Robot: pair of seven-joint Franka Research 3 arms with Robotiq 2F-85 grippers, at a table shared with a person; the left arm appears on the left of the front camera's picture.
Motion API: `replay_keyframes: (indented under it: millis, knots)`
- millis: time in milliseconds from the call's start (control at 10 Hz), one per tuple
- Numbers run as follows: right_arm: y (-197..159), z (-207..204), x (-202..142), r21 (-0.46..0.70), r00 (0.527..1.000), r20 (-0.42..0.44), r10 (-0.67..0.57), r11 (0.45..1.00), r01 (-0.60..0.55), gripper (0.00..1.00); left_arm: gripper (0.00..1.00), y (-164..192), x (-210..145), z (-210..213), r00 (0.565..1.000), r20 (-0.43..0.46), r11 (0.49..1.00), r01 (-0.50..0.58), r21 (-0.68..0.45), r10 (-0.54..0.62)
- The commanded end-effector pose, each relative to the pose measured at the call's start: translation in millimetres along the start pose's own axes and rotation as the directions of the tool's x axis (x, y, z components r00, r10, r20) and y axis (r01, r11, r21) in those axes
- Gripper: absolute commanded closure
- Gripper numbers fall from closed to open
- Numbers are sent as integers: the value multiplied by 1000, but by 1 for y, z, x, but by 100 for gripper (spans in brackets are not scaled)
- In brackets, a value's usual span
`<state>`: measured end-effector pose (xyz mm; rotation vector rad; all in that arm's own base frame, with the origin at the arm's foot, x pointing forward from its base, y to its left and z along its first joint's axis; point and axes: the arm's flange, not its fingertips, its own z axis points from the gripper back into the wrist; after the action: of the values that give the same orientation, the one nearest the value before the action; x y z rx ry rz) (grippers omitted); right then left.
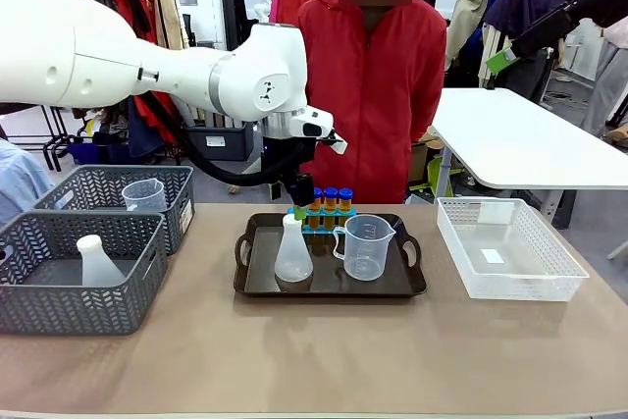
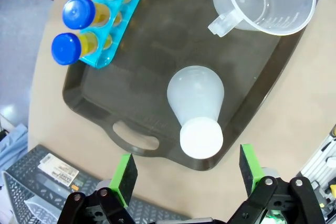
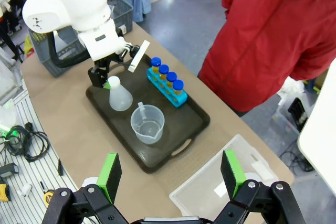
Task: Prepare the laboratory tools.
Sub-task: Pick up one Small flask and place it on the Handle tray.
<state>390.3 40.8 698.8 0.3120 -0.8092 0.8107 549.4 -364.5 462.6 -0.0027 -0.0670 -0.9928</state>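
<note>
The left gripper [image 2: 184,174] hangs directly over the flask [image 2: 197,108] with its pads spread wide and nothing between them; in the left wrist view the white neck mouth lies between the two green pads and a little ahead of them, clear of both. So the flask lies straight below this hand, its long axis upright and in line with the fingers. The front view shows the flask [image 1: 292,252] standing free on the near left part of the tray [image 1: 329,287], with the left gripper [image 1: 297,205] just above its neck; from that angle I cannot be sure whether a pad grazes the neck or is just clear of it.

The tray sits mid-table. To its left are two grey baskets [image 1: 59,287], the nearer holding another flask, the farther another beaker. To its right is a white bin [image 1: 510,277]. On the tray, the beaker [image 1: 365,245] stands at the near right, just beside the flask but apart from it, handle toward the flask. The blue rack [image 2: 123,19] with its capped tubes [image 2: 79,13] stands along the far edge, behind both.

The right gripper [image 3: 170,174] is held high and well back from the table, also wide and empty, looking down on the whole tray. The left arm is by far the nearer to everything on the tray. Judging by this, the flask looks placed, and any next pick from the baskets falls to the left arm.
</note>
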Motion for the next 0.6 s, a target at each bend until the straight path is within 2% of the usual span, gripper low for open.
replay_keyframes:
  millis: [0, 200, 500]
  knots:
    - [-1, 1, 0, 10, 1000, 10, 3, 1000, -3, 0, 0, -1, -12, 10, 999, 12, 999, -37, -23, 37]
    - [-1, 1, 0, 10, 1000, 10, 3, 1000, -3, 0, 0, -2, -14, 20, 999, 25, 998, -36, -41, 37]
    - [-1, 1, 0, 10, 1000, 10, 3, 1000, -3, 0, 0, 1, -4, 12, 1000, 14, 1000, -21, -12, 21]
